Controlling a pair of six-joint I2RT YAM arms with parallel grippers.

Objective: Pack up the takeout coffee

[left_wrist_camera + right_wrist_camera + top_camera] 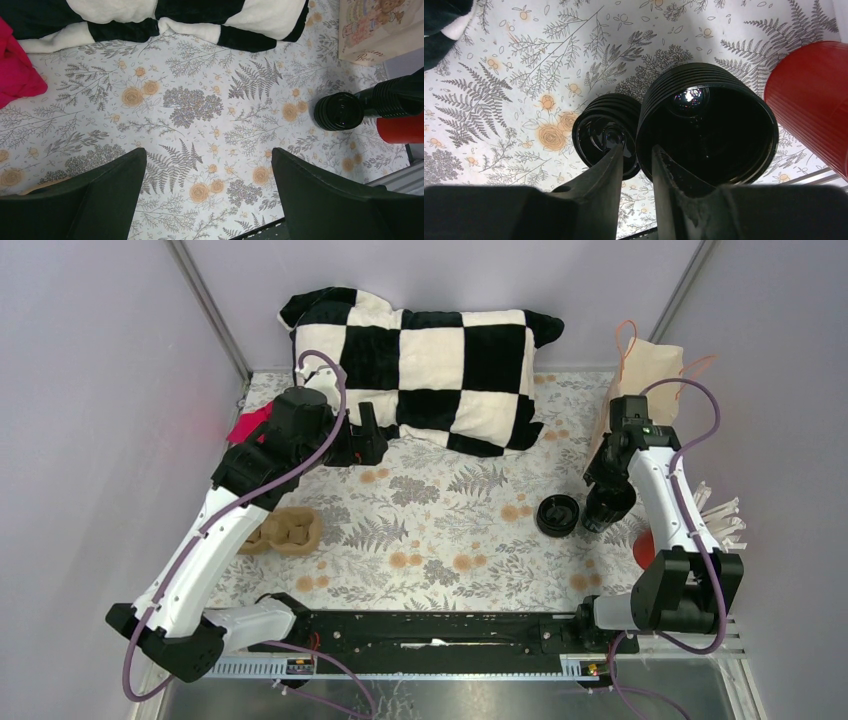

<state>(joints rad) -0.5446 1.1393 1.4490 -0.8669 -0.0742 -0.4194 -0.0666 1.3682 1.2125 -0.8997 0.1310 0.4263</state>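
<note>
- The ribbed black cup [706, 125] is dark all over, with fine horizontal ridges round its wall. From the right wrist view its mouth looks uncovered, with a small glint deep inside.
- The second black cup [599, 131] has the same ridged wall and carries a round black lid with a shiny recessed top. It stands upright just left of the first cup; whether the two touch cannot be told.
- Both cups are near the right edge of the surface [440, 510], about midway between front and back, beside a red cup [645, 547] of white straws [722, 515].
- The right tool [639, 150] is closing on the rim of the ribbed black cup, the wall between its two fingers.
- The left tool [210, 195] is released, fingers wide apart with nothing between them, above the surface toward the back left corner, close to a black-and-white checked blanket [430, 365].
- No writing shows on either cup.
- A paper bag [372, 27] in the back right corner bears a cartoon bear print; the lettering at its lower edge is cut off and reads only as something like "Bea".
- A brown pulp carrier [288, 530] lies near the left edge, and a pink cloth [17, 65] lies at the back left.
</note>
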